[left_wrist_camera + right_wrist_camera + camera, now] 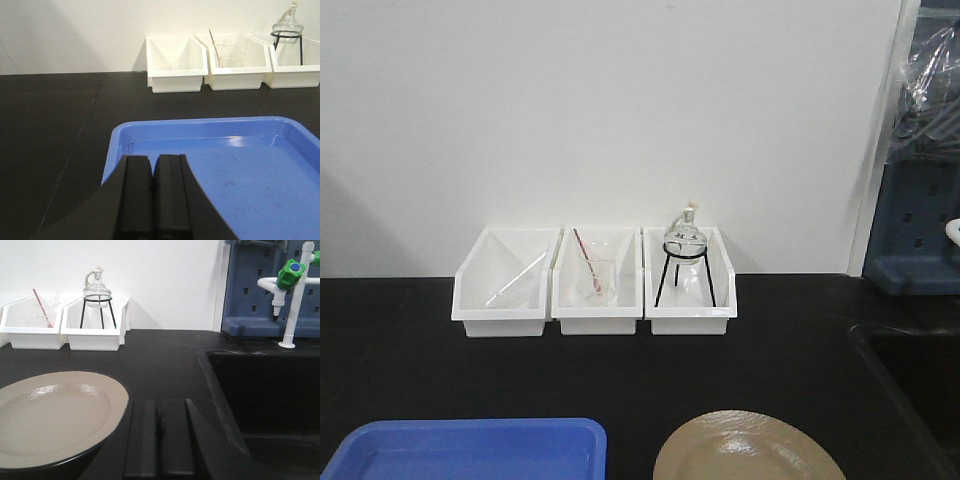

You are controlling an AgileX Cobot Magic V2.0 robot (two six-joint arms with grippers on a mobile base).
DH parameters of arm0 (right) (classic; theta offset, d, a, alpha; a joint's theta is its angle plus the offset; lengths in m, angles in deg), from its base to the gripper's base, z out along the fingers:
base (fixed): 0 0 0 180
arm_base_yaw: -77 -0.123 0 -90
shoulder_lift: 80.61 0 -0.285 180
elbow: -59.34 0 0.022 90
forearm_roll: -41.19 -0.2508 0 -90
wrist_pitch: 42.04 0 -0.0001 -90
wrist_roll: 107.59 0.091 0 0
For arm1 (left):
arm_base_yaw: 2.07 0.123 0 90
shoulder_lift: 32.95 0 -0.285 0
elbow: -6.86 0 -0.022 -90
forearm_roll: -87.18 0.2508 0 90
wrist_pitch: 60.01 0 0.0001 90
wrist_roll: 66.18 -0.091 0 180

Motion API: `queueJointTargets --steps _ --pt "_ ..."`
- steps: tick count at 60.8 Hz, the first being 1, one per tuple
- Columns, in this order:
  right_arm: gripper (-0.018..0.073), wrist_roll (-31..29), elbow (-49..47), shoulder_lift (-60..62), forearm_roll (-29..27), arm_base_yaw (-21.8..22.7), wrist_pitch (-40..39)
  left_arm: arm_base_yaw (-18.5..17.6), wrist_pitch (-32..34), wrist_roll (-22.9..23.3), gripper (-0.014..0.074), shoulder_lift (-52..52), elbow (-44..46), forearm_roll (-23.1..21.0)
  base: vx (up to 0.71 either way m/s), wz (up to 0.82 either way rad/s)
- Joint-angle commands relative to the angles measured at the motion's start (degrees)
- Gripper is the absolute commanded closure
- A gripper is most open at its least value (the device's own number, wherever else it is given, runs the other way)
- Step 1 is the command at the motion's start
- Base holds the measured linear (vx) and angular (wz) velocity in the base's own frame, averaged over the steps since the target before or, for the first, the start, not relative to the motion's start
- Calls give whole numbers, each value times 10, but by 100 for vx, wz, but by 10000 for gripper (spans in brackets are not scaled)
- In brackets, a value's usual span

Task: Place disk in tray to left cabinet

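Observation:
The disk (748,448), a glossy tan plate with a thin black rim, lies on the black counter at the front right; it also shows at lower left as the disk (52,415) in the right wrist view. The blue tray (470,450) sits empty at the front left, and the tray (235,165) fills the left wrist view. My left gripper (153,165) is shut, hovering over the tray's near left part with nothing in it. My right gripper (159,407) is shut and empty, just right of the disk's rim. The left cabinet is out of view.
Three white bins (595,282) stand against the back wall, holding glassware and a flask on a black tripod (684,262). A sunken black sink (270,405) lies to the right, with a white tap with green knob (290,295) and a blue pegboard (260,290) behind it.

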Motion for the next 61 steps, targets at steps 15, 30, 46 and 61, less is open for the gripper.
queueJointTargets --steps 15,30,46,61 --pt "565 13 1 7 0 2 -147 0 45 4 603 4 -11 -2 0 0" --pt "561 15 -134 -28 0 2 -69 0 45 4 603 4 -11 -2 0 0" --pt "532 8 -191 -140 9 2 -18 0 45 4 603 4 -11 -2 0 0" --pt "342 8 -191 -247 9 2 -45 0 45 4 603 4 -11 -2 0 0"
